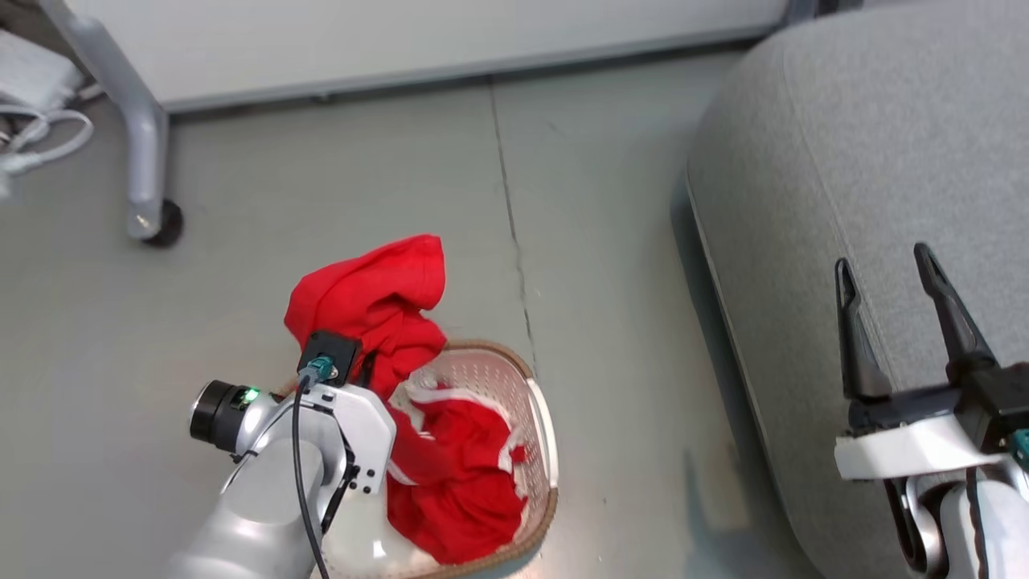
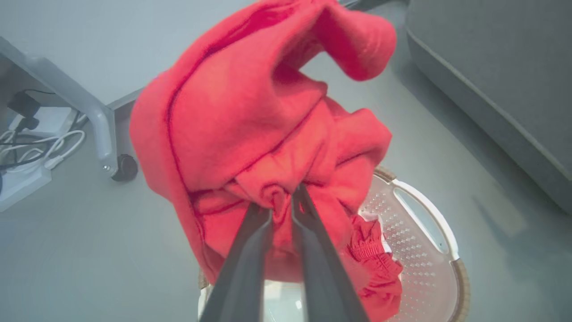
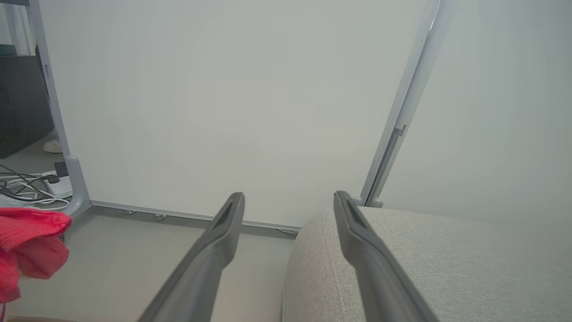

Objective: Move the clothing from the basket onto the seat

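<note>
A bright red garment [image 1: 378, 310] hangs bunched above the basket [image 1: 543, 406], lifted by my left gripper [image 2: 281, 197], whose fingers are shut on a fold of it. In the left wrist view this garment [image 2: 250, 120] drapes over the fingertips. More red clothing with white trim [image 1: 458, 474] lies inside the cream perforated basket [image 2: 424, 250]. The grey seat [image 1: 868, 153] stands to the right. My right gripper [image 1: 883, 269] is open and empty over the seat's front edge, and the right wrist view shows its fingers [image 3: 288, 199] spread above the seat [image 3: 447, 259].
A white panel on a grey wheeled frame [image 1: 145, 145] stands behind, with a caster [image 1: 165, 223] at left. White cables and a power strip [image 1: 32, 121] lie at far left. Grey floor [image 1: 603, 201] separates the basket from the seat.
</note>
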Tool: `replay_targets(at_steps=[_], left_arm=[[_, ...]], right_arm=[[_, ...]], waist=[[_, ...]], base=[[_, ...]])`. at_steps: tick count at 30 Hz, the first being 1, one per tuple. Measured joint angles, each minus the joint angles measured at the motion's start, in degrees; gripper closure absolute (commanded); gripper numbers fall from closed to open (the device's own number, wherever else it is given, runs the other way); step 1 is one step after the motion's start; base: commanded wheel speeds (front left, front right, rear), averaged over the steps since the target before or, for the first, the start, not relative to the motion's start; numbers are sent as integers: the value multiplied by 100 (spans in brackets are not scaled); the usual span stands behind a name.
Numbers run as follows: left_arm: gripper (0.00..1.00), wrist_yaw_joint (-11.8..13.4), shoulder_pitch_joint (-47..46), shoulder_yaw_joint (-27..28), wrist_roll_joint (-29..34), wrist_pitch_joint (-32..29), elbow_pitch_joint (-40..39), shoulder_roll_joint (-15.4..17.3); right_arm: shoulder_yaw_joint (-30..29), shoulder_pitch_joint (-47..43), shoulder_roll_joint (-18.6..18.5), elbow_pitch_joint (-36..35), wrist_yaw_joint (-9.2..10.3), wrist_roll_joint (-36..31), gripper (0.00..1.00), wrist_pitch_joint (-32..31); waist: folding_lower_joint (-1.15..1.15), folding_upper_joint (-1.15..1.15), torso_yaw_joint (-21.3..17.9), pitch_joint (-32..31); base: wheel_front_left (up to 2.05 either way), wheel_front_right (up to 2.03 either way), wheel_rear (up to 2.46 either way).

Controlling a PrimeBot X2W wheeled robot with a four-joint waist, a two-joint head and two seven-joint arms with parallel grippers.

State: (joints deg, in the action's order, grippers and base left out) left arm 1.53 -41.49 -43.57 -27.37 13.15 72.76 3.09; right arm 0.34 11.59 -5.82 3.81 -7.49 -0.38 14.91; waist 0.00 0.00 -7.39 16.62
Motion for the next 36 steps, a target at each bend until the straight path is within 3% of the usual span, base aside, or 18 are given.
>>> replay_targets(at_steps=[6, 14, 19, 24, 32, 36], left_arm=[[100, 179, 135, 289, -209, 176, -583, -11], [100, 591, 840, 1168, -57, 183, -2621, 260], [100, 813, 1390, 1867, 375, 185, -4152, 349], [100, 800, 1780, 2364, 601, 199, -5165, 302], [100, 555, 2219, 3059, 896, 200, -6680, 83], [100, 469, 2374, 3177, 992, 200, -7019, 8]], right_arm=[[-45, -337, 11, 54, 0, -59, 0, 0], [-16, -663, 46, 63, 0, -66, 0, 1], [34, -836, 31, 54, 0, -67, 0, 1], [58, -905, 9, 30, 0, -77, 0, 0], [99, -1007, -14, -45, 0, -77, 0, 0], [140, -1032, -22, -56, 0, -76, 0, 1]], waist=[[0, 0, 179, -655], [0, 0, 285, -1338], [0, 0, 323, -1659], [0, 0, 366, -1821], [0, 0, 444, -1984], [0, 0, 464, -2019]], base=[[0, 0, 0], [0, 0, 0], [0, 0, 0], [0, 0, 0], [0, 0, 0], [0, 0, 0]])
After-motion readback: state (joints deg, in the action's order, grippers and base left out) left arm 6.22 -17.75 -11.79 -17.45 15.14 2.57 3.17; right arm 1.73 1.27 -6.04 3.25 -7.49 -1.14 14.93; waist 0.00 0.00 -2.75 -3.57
